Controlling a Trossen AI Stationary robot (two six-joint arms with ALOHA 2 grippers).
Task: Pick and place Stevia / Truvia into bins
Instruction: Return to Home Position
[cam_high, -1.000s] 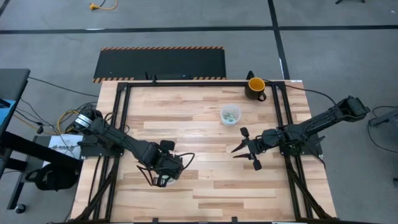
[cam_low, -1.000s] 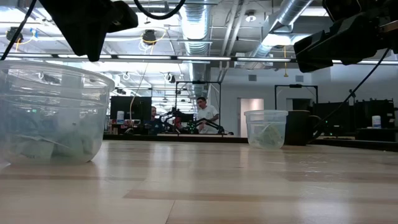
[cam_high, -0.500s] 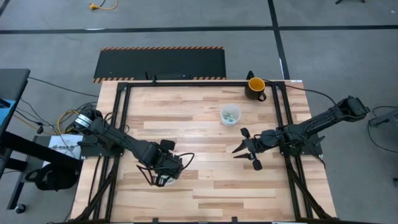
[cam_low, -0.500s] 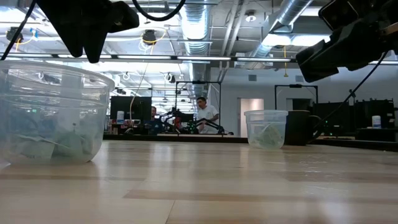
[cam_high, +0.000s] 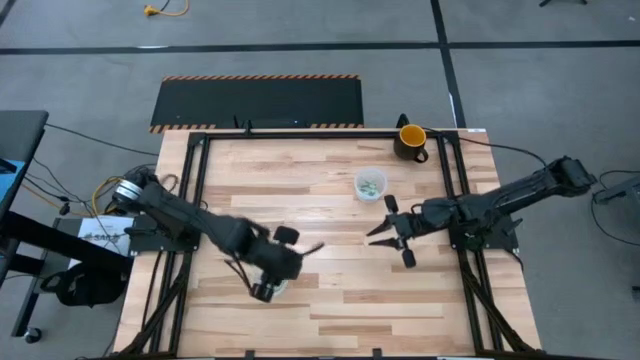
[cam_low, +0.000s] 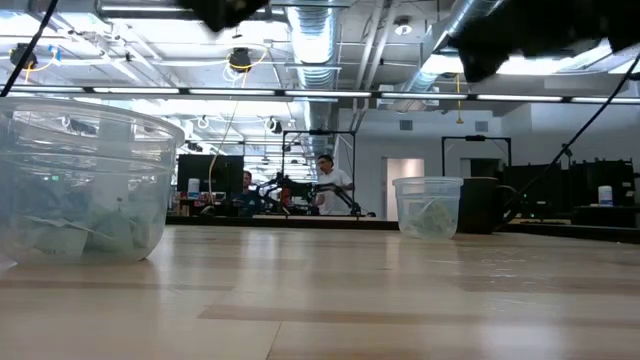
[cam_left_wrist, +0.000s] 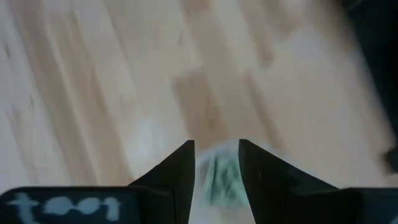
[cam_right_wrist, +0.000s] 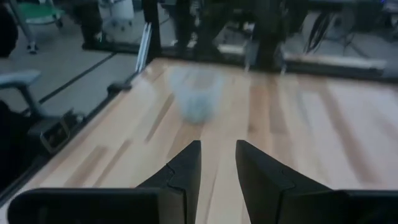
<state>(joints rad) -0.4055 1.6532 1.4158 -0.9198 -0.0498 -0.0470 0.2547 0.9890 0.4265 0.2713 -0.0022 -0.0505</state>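
Two clear cups serve as bins. One cup (cam_high: 370, 184) stands far right of centre with green and white sachets (cam_low: 432, 218) inside. The other cup (cam_low: 80, 180) stands near the table's front, left of centre, also holding sachets (cam_low: 90, 225). My left gripper (cam_left_wrist: 216, 146) hangs open right above this near cup (cam_left_wrist: 217, 177), pointing steeply down, with nothing between its fingers. My right gripper (cam_high: 383, 233) hovers open above the table's right half, nearly level, pointing toward the left. It holds nothing (cam_right_wrist: 217, 146). No loose sachet shows on the table.
A dark mug with a yellow inside (cam_high: 410, 140) stands at the far right corner, behind the far cup. A black frame (cam_high: 200, 190) runs along the table's edges. Bare wood lies between the two cups. People sit in the room beyond the table (cam_low: 325, 185).
My left gripper has risen above the near cup and tipped; in the low view it has climbed almost out of the picture. My right gripper has also risen and gone a little toward the far edge. Both cups have stayed where they were.
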